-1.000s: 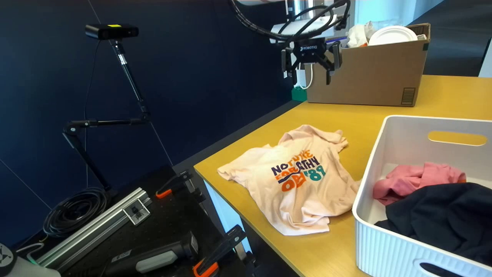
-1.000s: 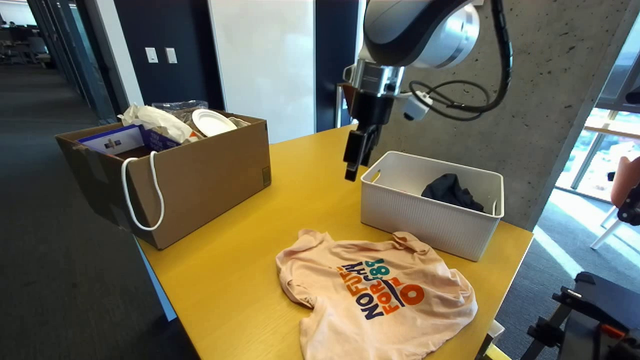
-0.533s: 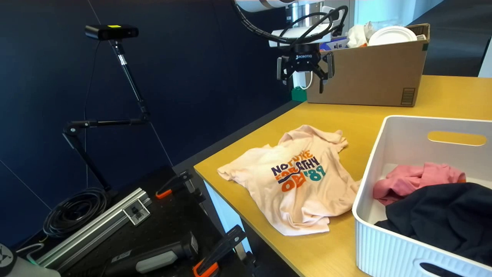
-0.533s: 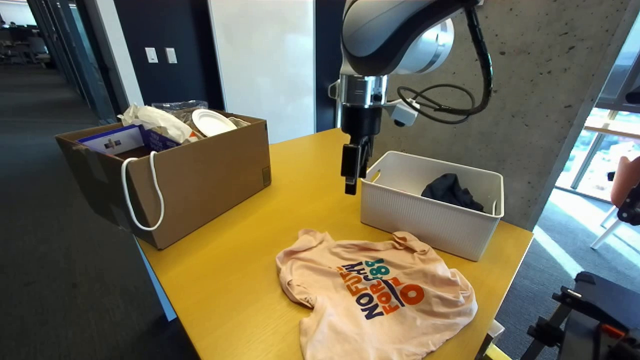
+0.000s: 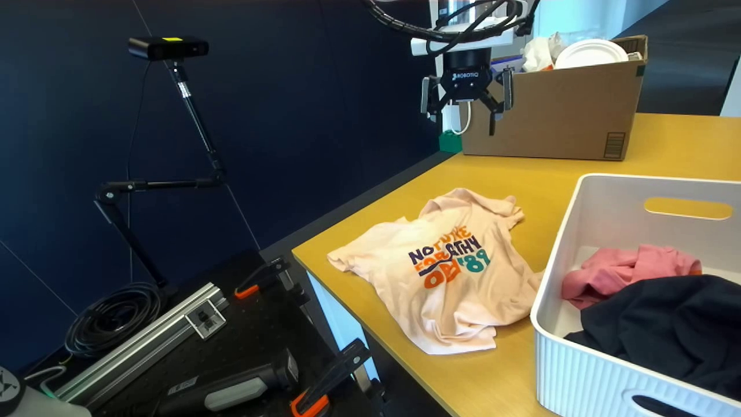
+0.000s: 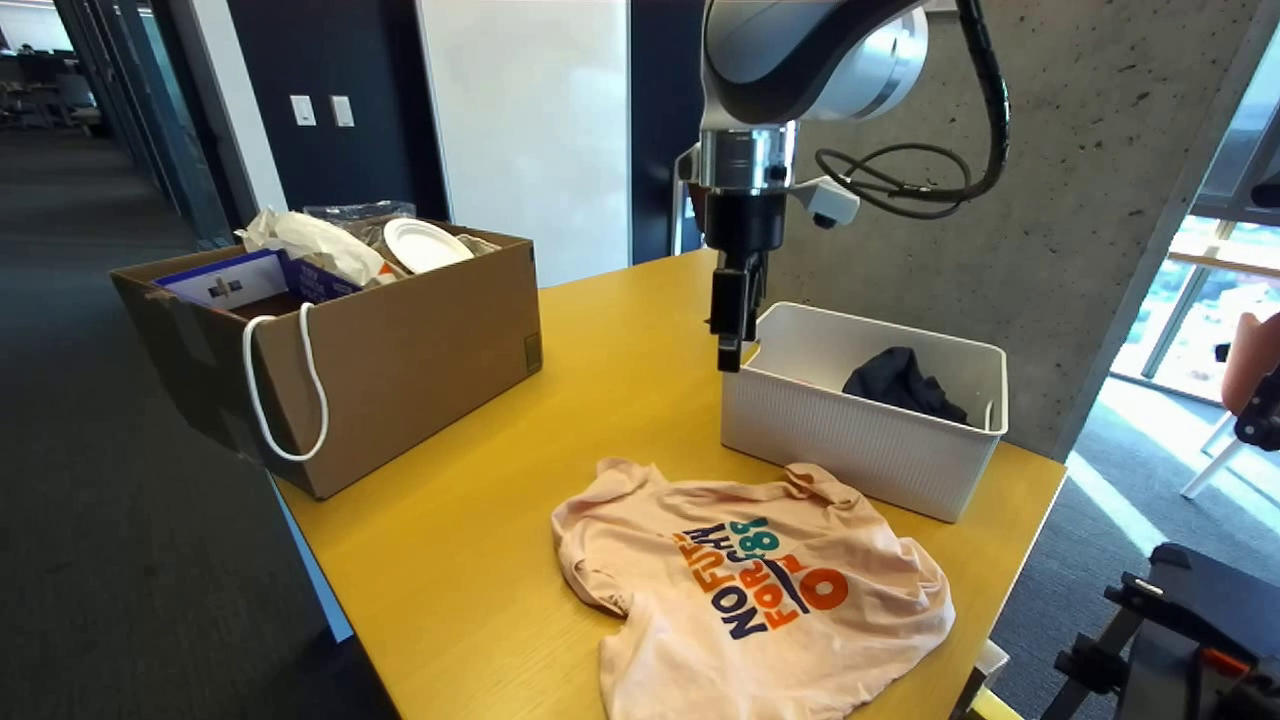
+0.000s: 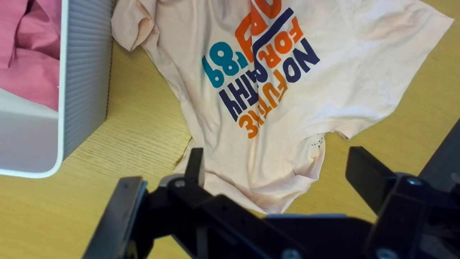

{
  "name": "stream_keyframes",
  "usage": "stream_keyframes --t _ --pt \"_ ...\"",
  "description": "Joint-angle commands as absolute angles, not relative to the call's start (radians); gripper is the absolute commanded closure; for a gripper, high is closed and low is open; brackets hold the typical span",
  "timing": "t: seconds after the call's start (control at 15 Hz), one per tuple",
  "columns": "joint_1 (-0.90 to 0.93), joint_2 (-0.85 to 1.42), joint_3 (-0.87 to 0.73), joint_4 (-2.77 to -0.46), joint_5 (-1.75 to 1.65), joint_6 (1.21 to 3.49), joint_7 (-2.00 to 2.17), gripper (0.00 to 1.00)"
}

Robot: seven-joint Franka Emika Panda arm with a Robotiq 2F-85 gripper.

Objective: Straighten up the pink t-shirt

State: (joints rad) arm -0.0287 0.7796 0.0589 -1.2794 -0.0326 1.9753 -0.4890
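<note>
The pink t-shirt (image 5: 399,255) lies spread but rumpled on the yellow table, its orange, purple and teal lettering facing up. In an exterior view the same t-shirt (image 6: 670,660) reaches the bottom of the picture, which cuts it off. Folds run through its body in the wrist view, and the t-shirt (image 7: 334,86) has its collar end bunched and turned over near the jaws. My gripper (image 5: 465,125) hangs well above the table, pointing down and apart from the cloth. Its fingers (image 7: 366,176) stand wide apart with nothing between them; the gripper (image 6: 729,362) is open.
A white ribbed bin (image 5: 550,347) stands right beside the shirt, holding a rose-pink cloth (image 5: 631,269) and a black garment (image 5: 666,330). A cardboard box (image 6: 430,350) full of packaging stands on the table (image 6: 480,560). A camera arm (image 5: 194,116) rises beyond the table's edge.
The gripper was tilted a second ago, then dipped, and now hangs upright, slightly higher than half a second ago and shifted rightward in both exterior views. The shirt has not moved.
</note>
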Motion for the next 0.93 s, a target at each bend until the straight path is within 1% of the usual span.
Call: stream_keyframes --t 0.0,0.13,0.47,0.8,0.87 --pt "-0.036 0.801 0.098 -1.315 -0.029 1.996 -0.525 0.0" --pt "-0.023 0.848 0.112 -1.344 -0.037 2.015 -0.536 0.0" --pt "0.036 1.016 0.082 -1.308 -0.132 2.096 -0.524 0.0" --pt "0.109 0.926 0.041 -1.471 -0.314 2.195 -0.487 0.0" --pt "0.115 0.917 0.039 -1.474 -0.337 2.208 -0.483 0.0"
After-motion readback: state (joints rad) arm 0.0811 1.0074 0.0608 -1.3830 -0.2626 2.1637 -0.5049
